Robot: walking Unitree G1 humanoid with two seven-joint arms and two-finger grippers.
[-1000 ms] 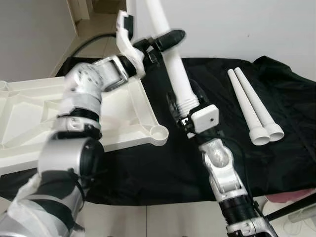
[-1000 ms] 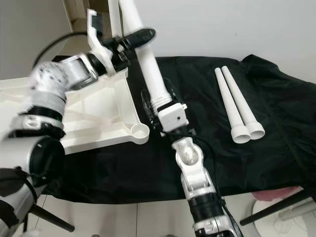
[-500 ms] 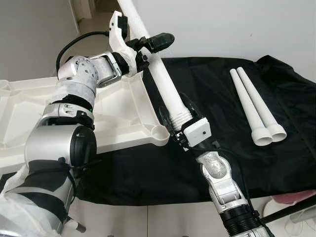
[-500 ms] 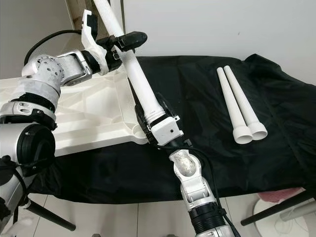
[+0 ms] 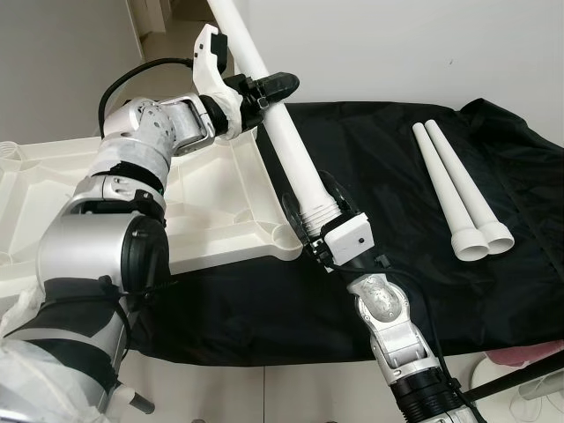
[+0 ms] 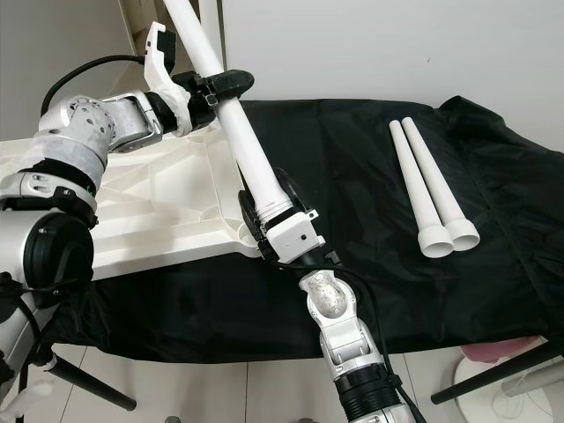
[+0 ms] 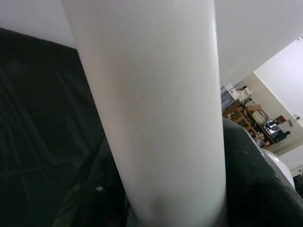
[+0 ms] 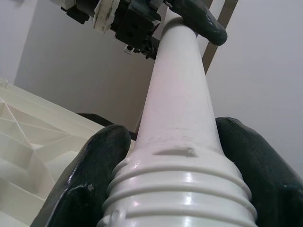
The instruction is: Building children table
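Observation:
A white table leg (image 5: 286, 145) slants up from right to left, held by both grippers. My left gripper (image 5: 264, 86) is shut on its upper shaft (image 7: 151, 104), one black finger (image 7: 258, 182) beside it. My right gripper (image 5: 310, 204) is shut on its ribbed, threaded lower end (image 8: 177, 189), with fingers (image 8: 90, 175) on either side. That end hangs just above and right of the round corner socket (image 5: 286, 236) of the upturned white tabletop (image 5: 211, 189). Two spare white legs (image 5: 454, 189) lie side by side on the black cloth at the right.
A black cloth (image 5: 414, 273) covers the work surface, its front edge falling to the tiled floor (image 5: 291, 392). A white wall stands behind it. A black stand leg (image 5: 520, 374) and a pink object (image 5: 538, 354) are at the bottom right.
The held leg has tilted further left. Its threaded end, with my right gripper, has moved left toward the tabletop's corner socket. My left gripper has lowered slightly along with it.

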